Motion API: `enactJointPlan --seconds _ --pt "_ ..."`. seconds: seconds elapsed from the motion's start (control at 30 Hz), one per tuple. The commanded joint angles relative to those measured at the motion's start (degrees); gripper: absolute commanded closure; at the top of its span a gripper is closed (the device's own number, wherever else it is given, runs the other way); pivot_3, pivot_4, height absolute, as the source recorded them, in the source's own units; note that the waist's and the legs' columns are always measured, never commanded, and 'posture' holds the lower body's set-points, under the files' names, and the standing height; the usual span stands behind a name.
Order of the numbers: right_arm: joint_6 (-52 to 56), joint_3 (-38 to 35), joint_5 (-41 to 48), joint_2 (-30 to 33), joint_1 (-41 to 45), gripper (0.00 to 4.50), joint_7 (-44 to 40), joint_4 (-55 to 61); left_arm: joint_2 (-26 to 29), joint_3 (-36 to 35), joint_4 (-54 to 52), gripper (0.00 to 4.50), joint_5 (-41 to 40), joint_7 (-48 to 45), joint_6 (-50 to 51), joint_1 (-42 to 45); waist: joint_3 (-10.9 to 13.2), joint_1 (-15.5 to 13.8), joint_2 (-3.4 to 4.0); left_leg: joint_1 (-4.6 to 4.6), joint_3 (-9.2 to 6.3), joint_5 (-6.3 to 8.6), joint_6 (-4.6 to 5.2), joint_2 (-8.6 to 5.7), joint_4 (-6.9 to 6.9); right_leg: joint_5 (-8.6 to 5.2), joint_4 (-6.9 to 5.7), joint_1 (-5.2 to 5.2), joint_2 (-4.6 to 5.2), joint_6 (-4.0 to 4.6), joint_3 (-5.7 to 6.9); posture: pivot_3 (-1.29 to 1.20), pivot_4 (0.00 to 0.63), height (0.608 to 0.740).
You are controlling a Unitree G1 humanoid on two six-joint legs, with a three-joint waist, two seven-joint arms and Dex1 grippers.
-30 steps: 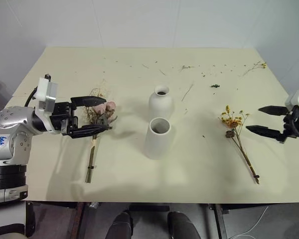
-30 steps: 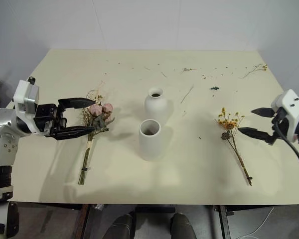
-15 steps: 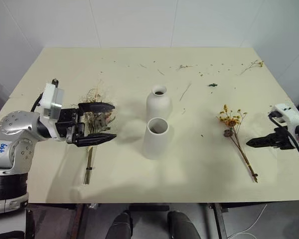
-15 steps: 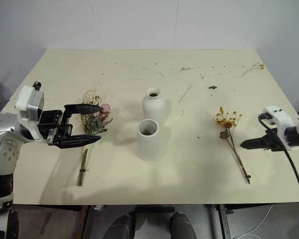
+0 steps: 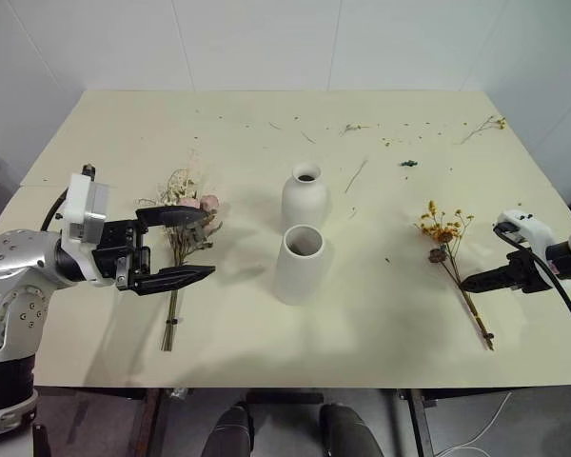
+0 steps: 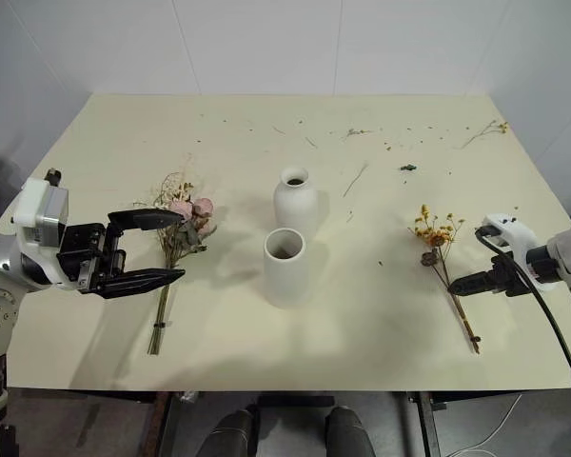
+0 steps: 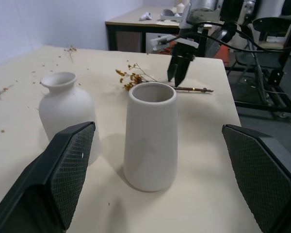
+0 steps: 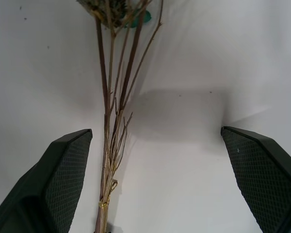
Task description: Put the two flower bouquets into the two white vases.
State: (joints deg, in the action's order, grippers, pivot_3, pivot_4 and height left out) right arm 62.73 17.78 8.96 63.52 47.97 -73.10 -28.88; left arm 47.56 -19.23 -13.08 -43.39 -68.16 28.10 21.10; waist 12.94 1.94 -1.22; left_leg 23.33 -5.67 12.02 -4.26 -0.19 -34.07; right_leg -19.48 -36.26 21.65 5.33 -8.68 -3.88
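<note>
At the middle of the cream bench [image 5: 266,114] stand the 2 white vases, just beside each other: the rounded vase [image 5: 305,197] with a narrow neck farther from the robot, and the tapered vase [image 5: 299,264] with a wide mouth nearer. Both are upright and hold no flowers. To their left lies the rose bouquet [image 5: 184,228], 2 pink roses with pale grasses and green leaves, its stems running back toward the near edge of the bench. The left pincer [image 5: 195,245] hangs over this bunch, its 2 black fingers spread wide apart, pointing level toward the vases and gripping nothing. Well to the right of the vases lies the yellow sprig [image 5: 449,249], flower heads toward the far side, its thin stem trailing toward the near edge. The right pincer [image 5: 473,282] points steeply down beside the stem, its fingertips right at it; in the right wrist view the fingers stand apart with the stem between them, nearer 1 finger. Loose twigs and crumbs [image 5: 400,152] dot the far part of the bench.
</note>
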Motion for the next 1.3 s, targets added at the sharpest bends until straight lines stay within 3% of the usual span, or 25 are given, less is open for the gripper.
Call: enactJointPlan --seconds 0.03,0.23,0.6,0.73,0.87,1.1,1.3 --pt "-1.22 -0.47 -0.06 -0.81 -2.16 0.4 0.52 3.54 0.31 -1.61 -2.6 0.0 -1.62 0.84 -0.24 -0.78 -0.02 0.03 -0.03 0.0 0.0 0.0 0.0 0.01 0.0 0.0 0.0 0.0 -0.01 0.0 0.0 0.0 0.15 0.74" --pt "-1.04 -1.83 0.13 0.14 -3.25 2.26 1.29 5.72 0.63 -2.36 -3.4 0.0 -2.51 1.65 0.49 -2.25 -0.04 0.07 -0.07 -0.02 -0.01 0.01 -0.01 0.01 -0.02 0.0 -0.02 -0.03 -0.01 0.0 0.0 0.0 0.15 0.74" --pt "-1.7 -1.16 -0.62 3.06 -3.47 2.26 0.13 7.47 -0.38 -1.81 -4.07 0.0 -3.51 3.26 0.45 -3.99 -0.02 -0.14 -0.04 -0.01 0.0 0.01 0.0 0.0 -0.03 0.0 -0.02 -0.02 0.01 0.0 0.0 0.0 0.15 0.74" --pt "-2.0 -0.79 -0.52 2.68 -4.85 3.16 0.01 8.77 -0.06 -1.88 -3.94 0.0 -3.78 3.45 0.53 -3.94 -0.02 -0.15 -0.04 -0.01 0.01 0.01 0.0 0.0 -0.03 0.0 -0.01 -0.02 0.01 0.0 0.0 0.0 0.15 0.74" --pt "-3.16 -0.96 -1.0 0.89 -4.77 4.44 1.12 7.06 0.81 -1.91 -3.15 0.0 -3.71 3.15 0.71 -2.8 -0.02 -0.12 -0.04 -0.01 0.01 0.01 0.0 0.0 -0.03 0.0 -0.02 -0.02 0.01 0.0 0.0 0.0 0.15 0.74" --pt "-5.43 -3.29 -0.9 -0.69 -3.67 4.44 3.7 3.96 1.58 -1.84 -1.88 0.0 -3.03 2.77 0.12 -1.41 -0.04 -0.07 -0.07 -0.02 0.0 0.01 0.0 0.0 -0.1 0.01 -0.03 -0.06 0.0 0.0 0.0 0.0 0.15 0.74" --pt "-19.26 -17.11 5.13 -4.14 -0.99 4.44 6.66 2.96 1.6 -1.17 0.54 0.0 -1.83 1.97 -1.0 0.47 -0.01 0.12 -0.01 -0.02 0.02 0.01 -0.01 0.0 -0.14 0.04 -0.1 -0.05 0.0 -0.02 -0.02 0.0 0.15 0.74"
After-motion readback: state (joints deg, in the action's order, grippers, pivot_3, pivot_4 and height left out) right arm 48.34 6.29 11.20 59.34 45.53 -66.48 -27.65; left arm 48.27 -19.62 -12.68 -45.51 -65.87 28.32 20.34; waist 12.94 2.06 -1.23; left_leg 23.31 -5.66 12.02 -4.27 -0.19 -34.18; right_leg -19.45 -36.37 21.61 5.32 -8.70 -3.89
